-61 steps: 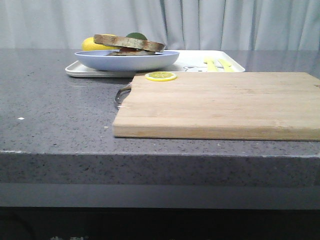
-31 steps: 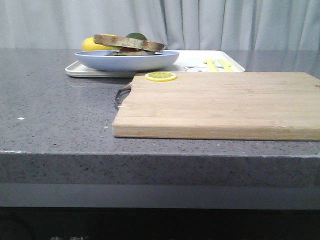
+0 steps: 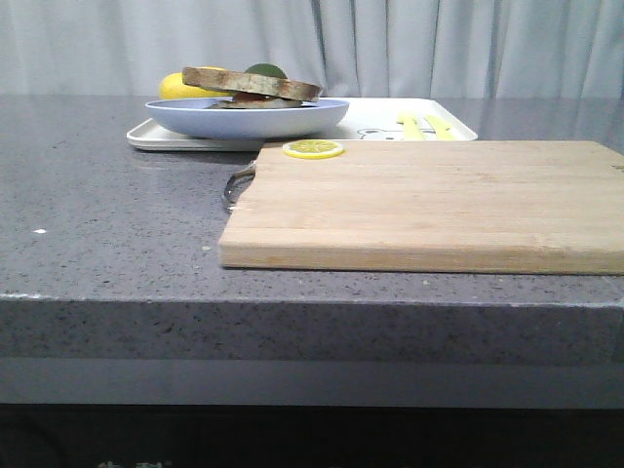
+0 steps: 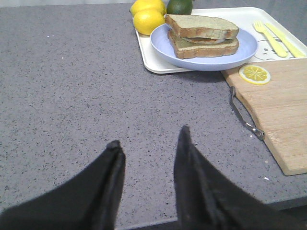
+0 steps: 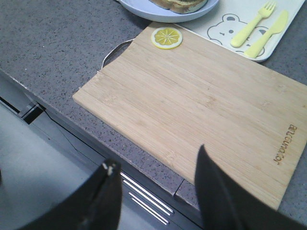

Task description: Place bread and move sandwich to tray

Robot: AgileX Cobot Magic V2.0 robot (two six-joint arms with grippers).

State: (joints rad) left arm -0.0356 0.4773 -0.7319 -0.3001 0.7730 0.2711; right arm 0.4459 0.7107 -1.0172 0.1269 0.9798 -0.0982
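Nearest the robot, both tools hang clear of everything: the left tool [image 4: 148, 143] hovers over bare grey surface [image 4: 72, 96] with its fingers spread and nothing between them, and the right tool [image 5: 156, 167] hangs past the surface's front edge, likewise parted and empty. Just beyond lies the wooden cutting board [image 3: 429, 200], bare except for a lemon slice [image 3: 313, 148] at its far left corner, a metal handle [image 3: 237, 183] on its left end. Behind it the white tray [image 3: 390, 122] carries the pale blue plate [image 3: 253, 117] on its left part, with the sandwich [image 4: 202, 36] closed, bread [image 4: 201, 26] as its top slice. Both task steps look done, which probably explains the arms standing back. Yellow cutlery [image 5: 259, 28] lies on the tray's right side; lemons [image 4: 146, 17] and a green fruit [image 4: 179, 5] sit farthest back
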